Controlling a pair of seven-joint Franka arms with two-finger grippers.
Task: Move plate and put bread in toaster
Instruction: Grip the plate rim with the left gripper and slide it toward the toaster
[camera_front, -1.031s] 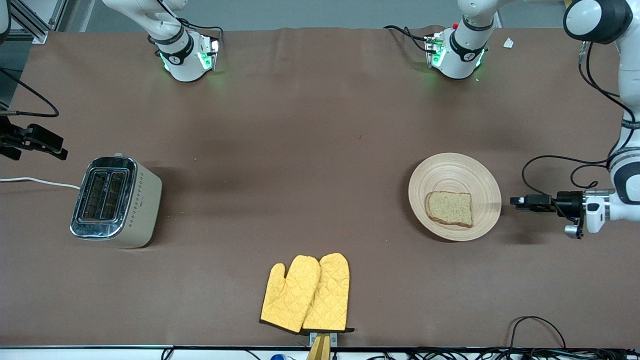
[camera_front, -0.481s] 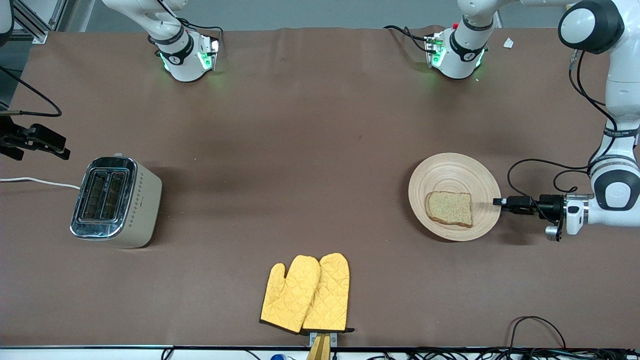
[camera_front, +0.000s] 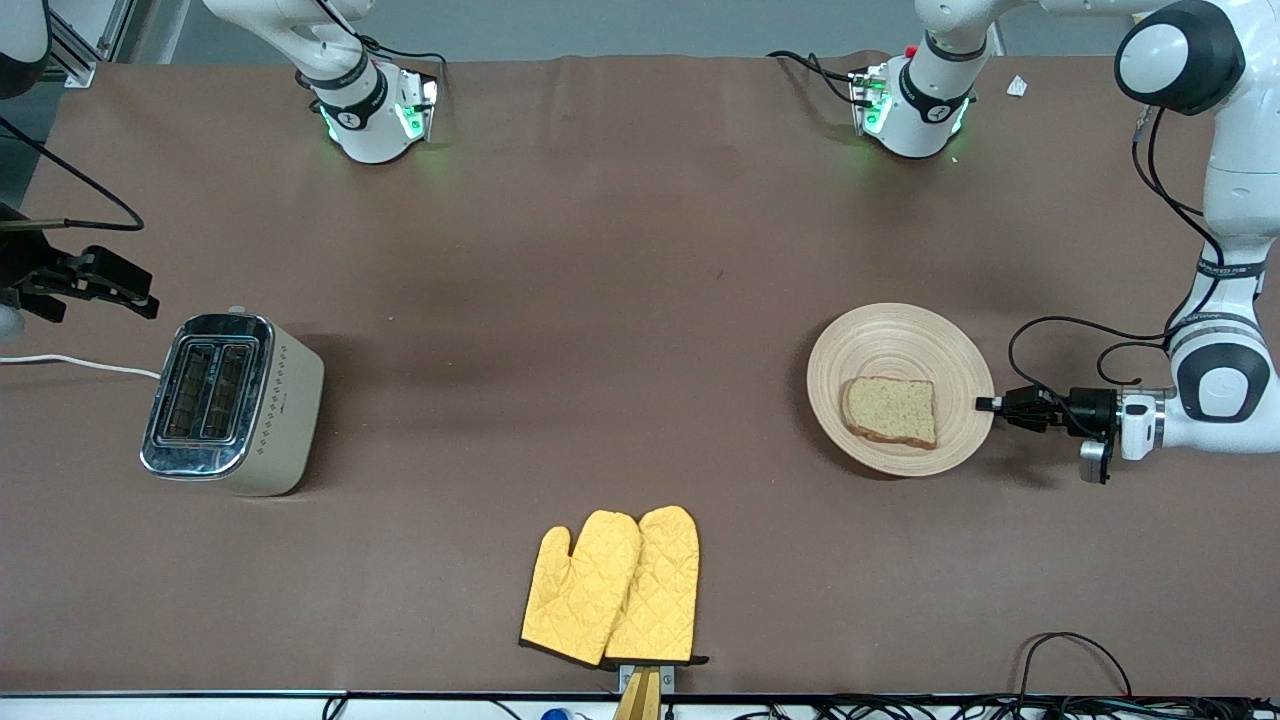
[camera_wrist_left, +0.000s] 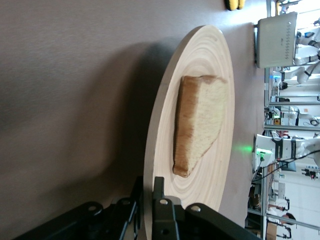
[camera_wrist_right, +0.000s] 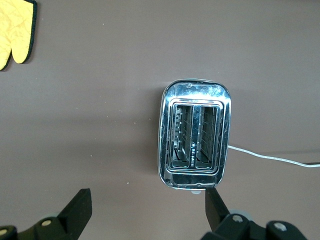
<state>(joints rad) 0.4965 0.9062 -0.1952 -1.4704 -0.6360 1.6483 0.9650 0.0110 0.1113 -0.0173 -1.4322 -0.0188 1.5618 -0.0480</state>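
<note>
The light tan wooden plate (camera_front: 900, 340) lies toward the left arm's end of the table with the speckled bread slice (camera_front: 890, 410) on it. My left gripper (camera_front: 990, 404) is low at the plate's edge and shut on its rim. In the left wrist view its fingers pinch the rim of the plate (camera_wrist_left: 210, 50), one above and one below, with the bread (camera_wrist_left: 197, 120) just past them. The cream toaster (camera_front: 235, 400) stands at the right arm's end with both slots empty. My right gripper (camera_front: 140, 300) hangs open beside the toaster (camera_wrist_right: 195, 137).
Two yellow oven mitts (camera_front: 612, 585) lie at the table's edge nearest the front camera, midway along it. The toaster's white cord (camera_front: 70, 362) runs off the right arm's end of the table. Black cables lie along the camera-side edge.
My left gripper has moved in to the plate and closed on its rim. The plate with the bread has shifted slightly toward the right arm's end. My right gripper has drifted a little toward the toaster.
</note>
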